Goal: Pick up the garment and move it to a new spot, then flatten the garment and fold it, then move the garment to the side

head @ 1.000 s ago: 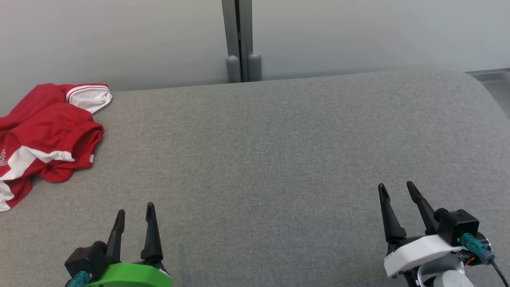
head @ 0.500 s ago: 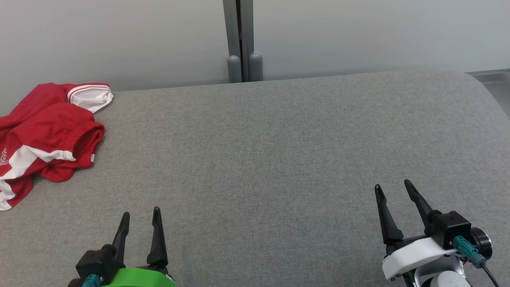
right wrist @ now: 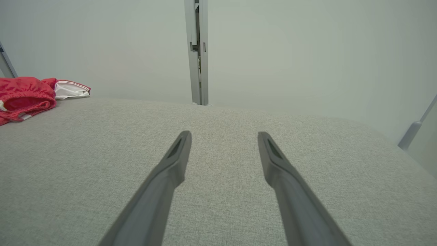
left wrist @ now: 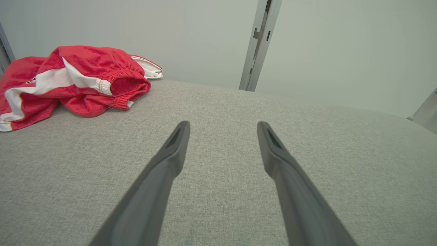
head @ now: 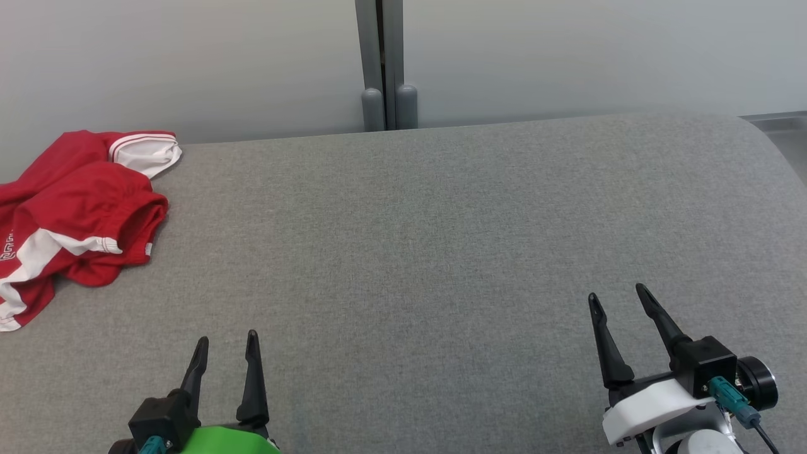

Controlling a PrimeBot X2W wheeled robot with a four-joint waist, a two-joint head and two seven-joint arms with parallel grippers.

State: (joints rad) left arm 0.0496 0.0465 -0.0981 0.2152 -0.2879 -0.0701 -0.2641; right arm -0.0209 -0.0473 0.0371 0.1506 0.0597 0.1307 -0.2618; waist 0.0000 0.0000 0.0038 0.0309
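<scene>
A crumpled red garment (head: 75,208) with white stripes and a white-trimmed edge lies bunched at the far left of the grey fabric surface (head: 441,239). In the left wrist view the garment (left wrist: 75,78) sits ahead and to the left of the fingers. The right wrist view catches the garment (right wrist: 30,94) at its left edge. My left gripper (head: 227,343) hovers open near the front edge, well short of the garment, with nothing between its fingers. My right gripper (head: 618,296) stands open and empty at the lower right.
A pale wall runs behind the surface, with a grey vertical post (head: 383,63) at its middle. The surface curves down at the far right edge (head: 775,151).
My left gripper has drawn back slightly toward the bottom of the head view, shifting a little right. The garment lies as before.
</scene>
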